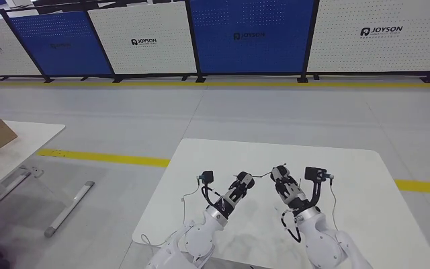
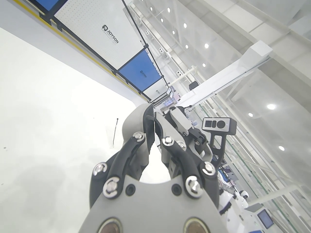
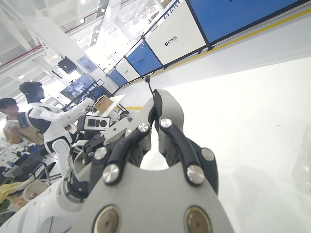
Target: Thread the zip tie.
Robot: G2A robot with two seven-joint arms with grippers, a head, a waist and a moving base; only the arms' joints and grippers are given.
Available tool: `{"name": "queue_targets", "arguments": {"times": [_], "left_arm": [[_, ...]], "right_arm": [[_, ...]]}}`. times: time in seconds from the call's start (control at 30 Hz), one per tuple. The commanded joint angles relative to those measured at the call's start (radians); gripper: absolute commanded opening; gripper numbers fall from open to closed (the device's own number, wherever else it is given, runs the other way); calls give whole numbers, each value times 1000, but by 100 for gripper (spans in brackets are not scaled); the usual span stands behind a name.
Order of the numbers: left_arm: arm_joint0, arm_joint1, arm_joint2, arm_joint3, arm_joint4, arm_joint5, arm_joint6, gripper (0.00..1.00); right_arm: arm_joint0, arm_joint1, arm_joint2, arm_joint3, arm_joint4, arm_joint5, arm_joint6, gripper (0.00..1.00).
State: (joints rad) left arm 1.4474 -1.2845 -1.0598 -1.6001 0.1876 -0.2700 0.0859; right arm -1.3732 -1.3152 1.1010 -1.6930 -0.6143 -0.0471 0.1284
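Black plastic, thin and flexible: the zip tie [image 1: 262, 175] is held in the air above the flat white table [image 1: 349, 202], spanning the gap between both grippers. Right gripper [image 3: 155, 96]: fingers pressed together on the strap just behind its small square head. The head sticks out past the fingertips, presumably so the slot is clear to receive the tail. Left gripper [image 2: 152, 120]: fingers also closed together. In the top view the strap's other end runs into its tips, so I judge it clamped on the tail end, though its own wrist view does not show the strap between the pads clearly. Grippers sit near each other, tips facing, with the strap almost straight between them. Holding both ends aloft means the table cannot foul the bend. Threading not yet done: no loop formed. Next move likely calls for curling the tail toward the head, with fine alignment since the slot is tiny. Second thin black strip [image 2: 115, 132] lies on the table near the left gripper, apparently a spare tie.
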Motion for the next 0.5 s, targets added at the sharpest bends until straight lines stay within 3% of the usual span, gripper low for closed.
{"name": "queue_targets", "arguments": {"times": [0.0, 0.47], "left_arm": [[0, 0, 0, 0, 0, 0, 0, 0], [0, 0, 0, 0, 0, 0, 0, 0]], "right_arm": [[1, -1, -2, 3, -3, 1, 3, 0], [5, -7, -9, 10, -15, 3, 6, 0]]}}
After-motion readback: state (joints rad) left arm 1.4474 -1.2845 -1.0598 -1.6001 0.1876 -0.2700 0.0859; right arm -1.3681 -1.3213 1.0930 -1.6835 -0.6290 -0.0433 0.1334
